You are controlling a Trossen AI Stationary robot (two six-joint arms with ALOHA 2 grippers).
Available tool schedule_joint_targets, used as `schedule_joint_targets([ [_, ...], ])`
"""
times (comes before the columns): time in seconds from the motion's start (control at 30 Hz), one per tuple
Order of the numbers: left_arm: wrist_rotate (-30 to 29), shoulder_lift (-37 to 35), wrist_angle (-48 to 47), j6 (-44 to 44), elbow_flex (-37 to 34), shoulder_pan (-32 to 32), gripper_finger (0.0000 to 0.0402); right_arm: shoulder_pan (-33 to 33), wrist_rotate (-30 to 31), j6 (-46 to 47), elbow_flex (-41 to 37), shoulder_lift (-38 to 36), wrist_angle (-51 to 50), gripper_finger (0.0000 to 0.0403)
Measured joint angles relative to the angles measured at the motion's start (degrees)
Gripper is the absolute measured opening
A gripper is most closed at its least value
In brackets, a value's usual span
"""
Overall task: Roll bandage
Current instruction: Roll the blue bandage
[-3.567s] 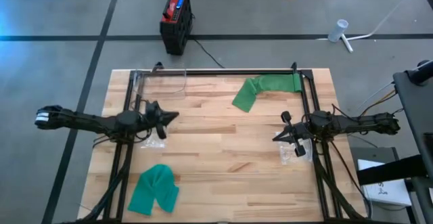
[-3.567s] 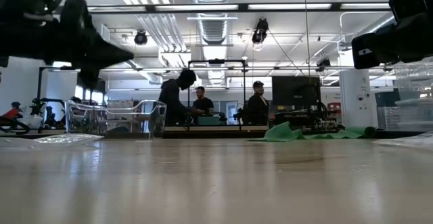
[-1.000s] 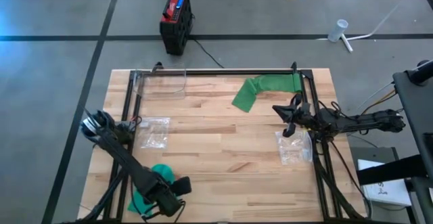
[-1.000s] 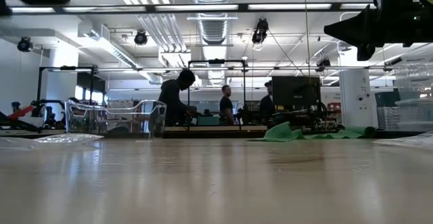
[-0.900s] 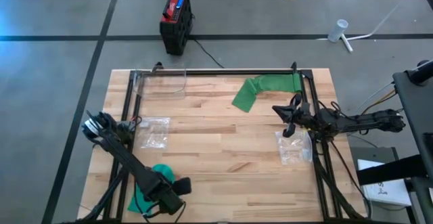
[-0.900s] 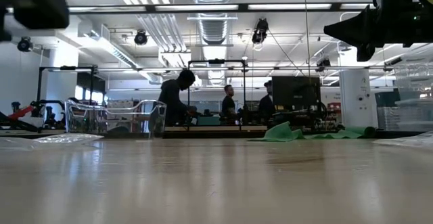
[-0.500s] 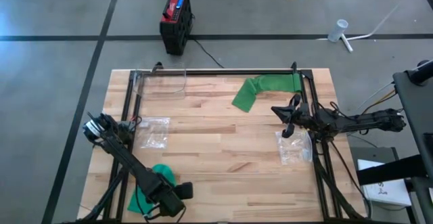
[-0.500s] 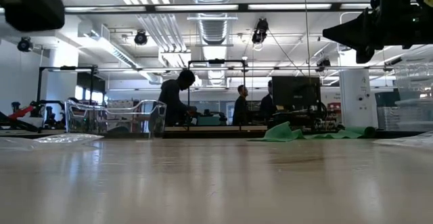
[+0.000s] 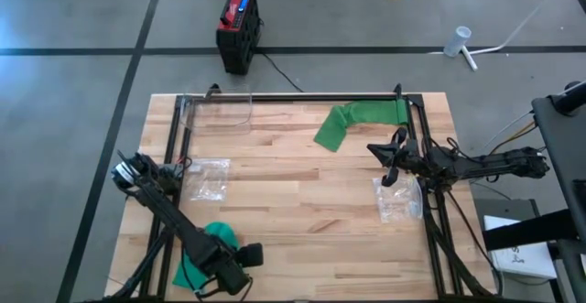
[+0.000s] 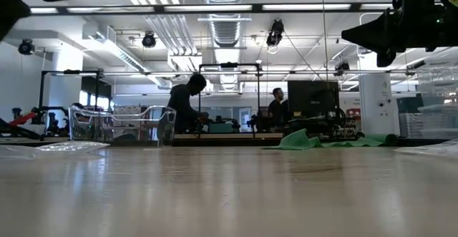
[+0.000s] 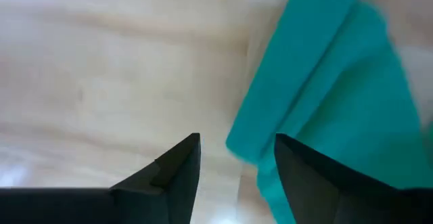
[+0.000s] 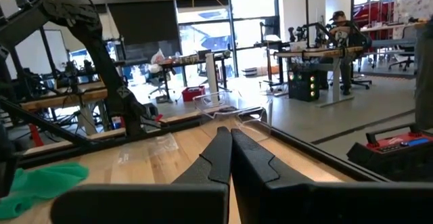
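Observation:
A green bandage [image 9: 352, 120] lies loosely spread at the table's far right; it also shows in the low view [image 10: 308, 140]. A second green bandage [image 9: 194, 268] lies crumpled at the near left, partly hidden under my left arm. My left gripper [image 9: 249, 254] hangs open just right of that bandage, fingers pointing down. In the left wrist view the gripper [image 11: 237, 139] stands over the bandage's edge [image 11: 325, 95] without touching it. My right gripper [image 9: 377, 153] is shut and empty above the table's right side, near the far bandage; its fingertips meet in the right wrist view [image 12: 230, 135].
A clear plastic bag [image 9: 209, 177] lies at the left and another [image 9: 400, 198] at the right. A clear container [image 9: 220, 111] stands at the far left corner. A black frame [image 9: 302, 97] runs around the table. People stand in the room behind [image 10: 187, 104].
My left gripper has moved far toward the table's near edge, beside the near green bandage, and stays open. The bandages have not moved. People in the room behind have walked along.

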Motion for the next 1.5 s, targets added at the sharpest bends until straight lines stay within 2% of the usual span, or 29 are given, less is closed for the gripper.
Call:
schedule_joint_targets([
  [0.2,2.67,0.0,6.12,-0.23,-3.21,-0.3,0.0184,0.0,0.01,0.0,0.0,0.0,-0.11,0.0],
  [0.5,2.93,-0.09,14.65,-0.23,-9.64,-0.27,0.0158,-0.02,0.03,-0.05,0.0,0.02,-1.09,0.0],
  [0.73,2.93,-0.26,15.79,-0.23,-10.89,-0.21,0.0149,-0.02,0.05,-0.15,0.0,0.02,-1.75,0.0],
  [0.83,2.91,-0.22,15.46,-0.23,-10.77,-0.21,0.0123,-0.02,0.07,-0.15,0.0,0.02,-1.73,0.0],
  [0.93,2.72,-0.17,15.38,-1.11,-10.79,-0.19,0.0074,-0.02,0.07,-0.15,0.0,0.02,-1.73,0.0],
  [1.0,2.69,-0.13,15.47,-5.75,-10.89,0.43,0.0033,-0.02,0.1,-0.78,0.0,0.0,-1.71,0.0],
  [1.07,2.24,-0.11,15.86,-12.72,-10.93,1.21,0.0011,-0.02,0.1,-2.42,0.0,-0.01,-1.36,0.0],
  [1.13,-1.31,-0.05,16.24,-16.89,-11.0,1.43,0.0012,-0.02,0.1,-4.14,0.0,-0.09,0.12,0.0],
  [1.27,-11.07,-0.63,16.17,-18.39,-10.73,1.71,0.0005,0.0,-0.53,-6.58,0.47,0.02,5.29,0.0],
  [1.5,-30.26,-5.85,15.39,-27.41,-11.48,6.83,0.0002,1.01,-5.04,-7.1,7.94,5.66,4.57,0.0],
])
